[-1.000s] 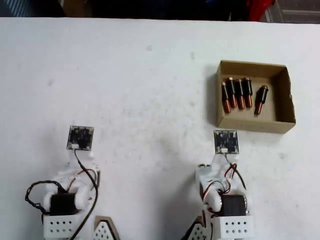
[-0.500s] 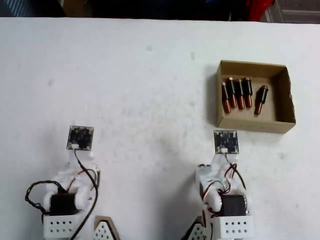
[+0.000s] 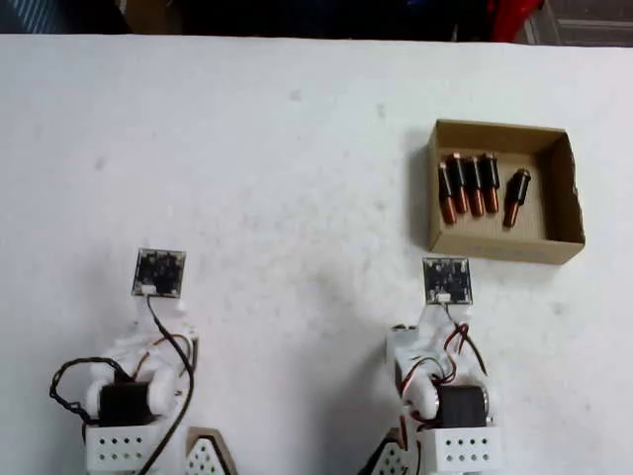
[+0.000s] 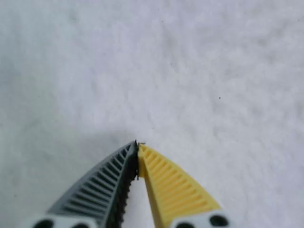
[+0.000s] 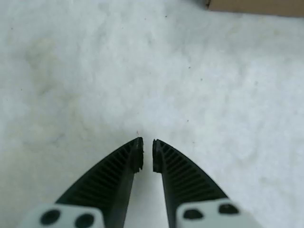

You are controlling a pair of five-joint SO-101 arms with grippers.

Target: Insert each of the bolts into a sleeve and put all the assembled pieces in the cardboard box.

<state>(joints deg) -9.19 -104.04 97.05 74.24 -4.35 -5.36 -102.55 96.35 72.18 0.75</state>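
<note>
Left gripper (image 4: pixel 137 146): fingers pressed together tip to tip, grey against yellow, nothing between them, poised low over bare white table (image 3: pixel 297 148). Right gripper (image 5: pixel 147 154): fingers drawn in until a thin slit is left at the tips, nothing pinched, also over bare table. A strip of the cardboard box (image 5: pixel 256 5) cuts across the far corner of the right wrist view, so the box lies near and ahead of that gripper but apart from it. From the high view both my arms sit folded at the near edge of the table, the left one well apart from the box, the right one just below it. The cardboard box (image 3: pixel 499 247) rests open on the right half of the table. Inside lie five assembled pieces (image 3: pixel 467 186), each a dark sleeve with a copper-coloured bolt end showing. Four are packed side by side along the left wall, touching or nearly so. The fifth piece (image 3: pixel 515 196) lies alone a little to their right, slightly tilted. Judgement: every bolt and sleeve I can make out is already joined and in the box, so inserting and boxing look finished. Whether each bolt is seated fully in its sleeve I cannot tell from here. Nothing looks left for either gripper to fetch.
</note>
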